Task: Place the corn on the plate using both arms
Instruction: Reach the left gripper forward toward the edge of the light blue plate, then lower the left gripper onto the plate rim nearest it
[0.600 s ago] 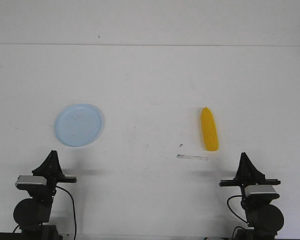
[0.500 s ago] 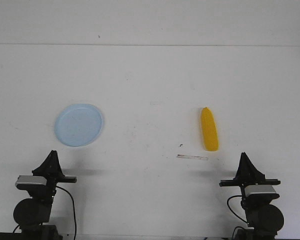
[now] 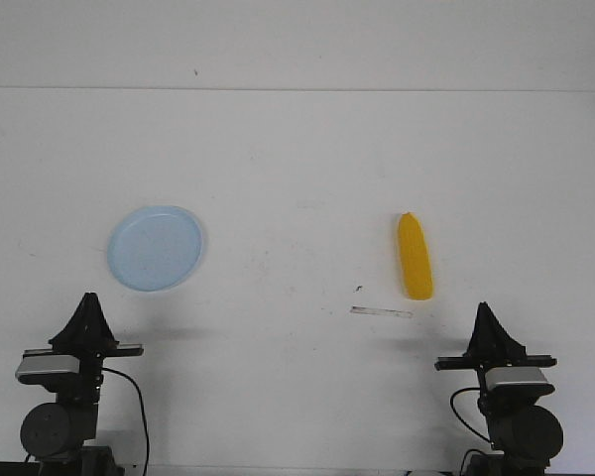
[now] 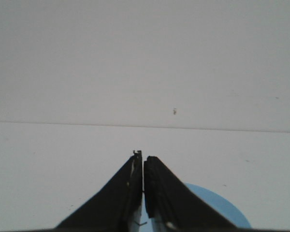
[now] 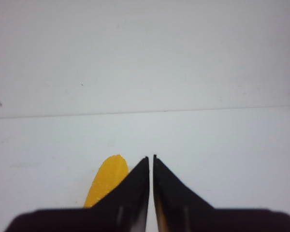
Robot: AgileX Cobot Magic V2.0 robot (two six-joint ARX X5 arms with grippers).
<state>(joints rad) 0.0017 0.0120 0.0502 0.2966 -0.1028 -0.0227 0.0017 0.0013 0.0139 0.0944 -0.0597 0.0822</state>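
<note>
Left end effector (image 3: 87, 302): fingers pressed together, holding nothing, rising above the near edge of the worktop (image 3: 297, 178), just short of the plate.
Right end effector (image 3: 488, 313): fingers likewise pressed together and empty, at the near edge, with the corn ahead of it and slightly toward the centre.
Corn (image 3: 415, 256): lies flat on the worktop, its length running away from the robot, tapered end farthest; well apart from the plate.
Plate (image 3: 157, 247): flat on the worktop on the left side, nothing on it.
Risk: the cob looks smooth and rounded, so a pinch off its middle would probably let it roll or squirt out; fingers must spread first.
Risk: carrying it across to the far-off plate likely needs a handover, where a mistimed release would drop it.
Nearby: a thin pale strip (image 3: 381, 312) and a small dark speck (image 3: 359, 289) lie just before the corn.
Obstruction: nothing stands between corn and plate.
</note>
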